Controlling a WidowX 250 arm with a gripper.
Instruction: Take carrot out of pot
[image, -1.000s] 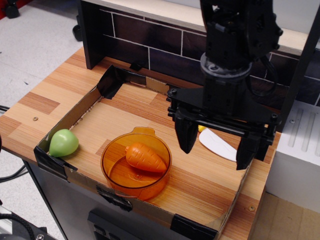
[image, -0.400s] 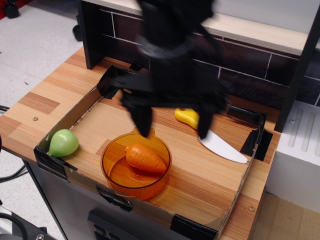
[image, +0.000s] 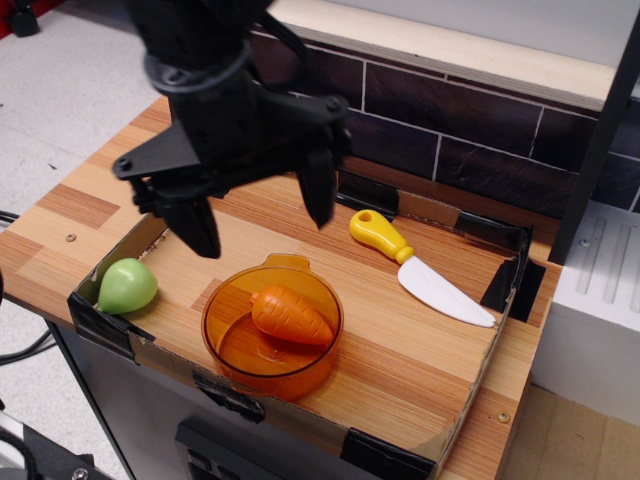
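Your tool (image: 258, 218) hangs over the tray's 10 o'clock area w/ both fingers (image: 197, 228) spread wide apart and nothing between them. One finger tip sits near 11 o'clock of the pot (image: 272, 328), the other just past the pot's 12 o'clock rim; both look raised off the bench (image: 70, 215), not touching anything you can see.

The carrot (image: 291, 315) lies inside the pot, on its side, fat end toward 10 o'clock and pointed end toward 4 o'clock, resting across the pot's upper-right half. Pot's tab handle points to 12 o'clock. Pot sits at the tray's front edge, approx 7 o'clock of tray centre.

Tray is a shallow cardboard box (image: 470, 395) w/ black taped corners, set on the wood bench.

Other items:
- green pear toy (image: 127, 285) in the tray's left corner, at 9 o'clock of the pot, apart from it.
- toy knife (image: 422, 280), yellow handle + white blade, at 2 o'clock of the pot, well apart, blade tip pointing to 4 o'clock.

Behind the tray, at 12 o'clock, a dark tiled back wall (image: 470, 125) w/ a pale shelf on top.
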